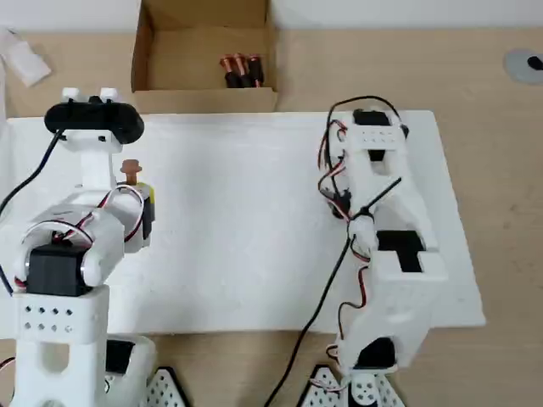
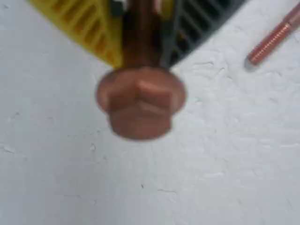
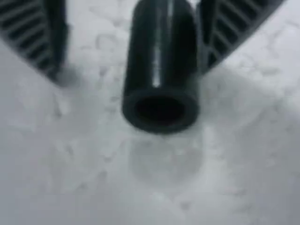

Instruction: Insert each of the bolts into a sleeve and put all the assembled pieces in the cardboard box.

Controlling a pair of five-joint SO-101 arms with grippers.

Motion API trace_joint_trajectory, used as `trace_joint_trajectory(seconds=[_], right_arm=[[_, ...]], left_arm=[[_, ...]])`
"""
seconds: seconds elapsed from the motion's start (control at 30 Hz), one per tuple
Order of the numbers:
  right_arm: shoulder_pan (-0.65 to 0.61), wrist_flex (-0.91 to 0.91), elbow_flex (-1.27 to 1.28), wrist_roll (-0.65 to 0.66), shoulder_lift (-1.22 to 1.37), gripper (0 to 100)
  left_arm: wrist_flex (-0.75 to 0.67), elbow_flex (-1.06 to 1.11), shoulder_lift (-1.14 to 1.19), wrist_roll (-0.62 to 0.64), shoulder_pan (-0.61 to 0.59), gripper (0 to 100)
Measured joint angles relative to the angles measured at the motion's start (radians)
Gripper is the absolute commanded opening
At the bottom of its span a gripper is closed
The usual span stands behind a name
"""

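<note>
My left gripper (image 2: pixel 141 56) is shut on a copper bolt (image 2: pixel 140 101), whose flanged hex head sticks out past the yellow and black fingertips just above the white mat. In the high view this bolt (image 1: pixel 130 170) shows at the left arm's tip. A second bolt (image 2: pixel 276 37) lies loose on the mat close by. My right gripper (image 3: pixel 131 68) stands open around a black sleeve (image 3: pixel 159 70). The sleeve rests against one finger (image 3: pixel 225 28), with a gap to the other finger (image 3: pixel 37 33). The cardboard box (image 1: pixel 170 64) sits at the back and holds several assembled pieces (image 1: pixel 242 69).
A white mat (image 1: pixel 254 237) covers the table's middle between the two arms. The right arm (image 1: pixel 390 220) is folded low over the mat's right side, with cables hanging beside it. A white scrap (image 1: pixel 25 59) lies at the back left.
</note>
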Motion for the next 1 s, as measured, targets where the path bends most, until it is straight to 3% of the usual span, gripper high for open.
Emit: trace_joint_trajectory(seconds=[0.73, 1.0], right_arm=[[0.002, -0.002, 0.0, 0.046, 0.006, 16.9], [0.006, -0.002, 0.0, 0.058, 0.005, 4.1]], left_arm=[[0.002, 0.0, 0.0, 0.0, 0.0, 1], [0.06, -0.015, 0.0, -0.012, 0.0, 1]])
